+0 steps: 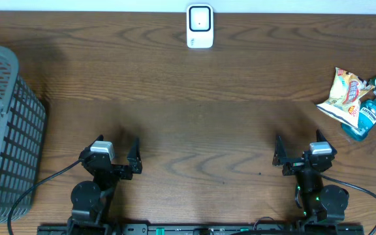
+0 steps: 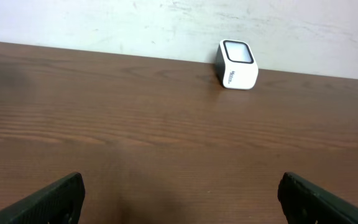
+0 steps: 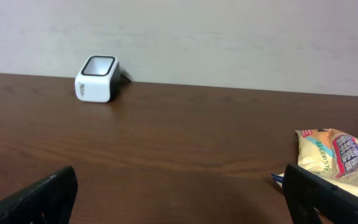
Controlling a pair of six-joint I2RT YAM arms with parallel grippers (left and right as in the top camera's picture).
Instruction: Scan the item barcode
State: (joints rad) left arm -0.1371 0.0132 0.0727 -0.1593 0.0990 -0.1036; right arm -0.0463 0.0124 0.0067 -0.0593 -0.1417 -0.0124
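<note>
A white barcode scanner with a dark window stands at the table's far edge, centre; it shows too in the left wrist view and the right wrist view. At the far right lie the items: a yellow snack bag and a blue bottle beside it. My left gripper rests open near the front left, nothing between its fingers. Front right, my right gripper is open and empty, well short of the snack bag.
A grey plastic basket with slatted walls stands at the left edge of the wooden table. A pale wall runs behind the table's far edge.
</note>
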